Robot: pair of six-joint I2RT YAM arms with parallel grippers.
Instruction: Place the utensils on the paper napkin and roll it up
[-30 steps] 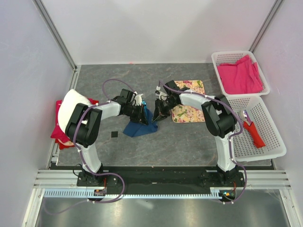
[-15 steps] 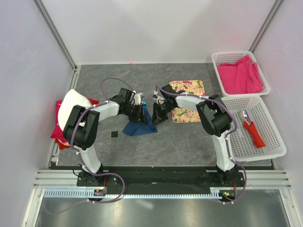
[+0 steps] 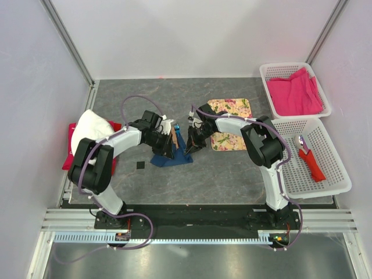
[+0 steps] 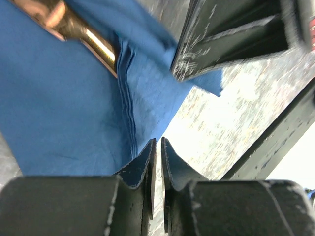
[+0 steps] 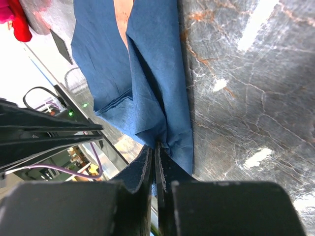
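The dark-blue paper napkin [image 3: 174, 157] lies bunched at the table's middle, pulled up into a peak between both grippers. My right gripper [image 3: 192, 143] is shut on a folded edge of the napkin [image 5: 152, 73], and the fold runs into its tips [image 5: 156, 147]. My left gripper [image 3: 168, 145] is shut with only a thin slit between the tips [image 4: 158, 142]. The napkin [image 4: 59, 108] is just beside the left gripper, not between its jaws. A copper-gold utensil handle [image 4: 93, 42] lies in the napkin's fold, and it also shows in the top view [image 3: 174, 138]. Some bright-blue cutlery shows.
A floral mat [image 3: 231, 125] lies right of the grippers. Two white baskets stand at the right, one with pink cloth [image 3: 293, 93] and one with a red-handled tool [image 3: 311, 160]. White and red cloths [image 3: 87, 131] lie at the left edge. A small black square [image 3: 139, 165] lies nearer.
The left arm has swung its elbow out to the left and turned its gripper. The napkin is held lower, and the copper handle now shows. The right gripper came down slightly.
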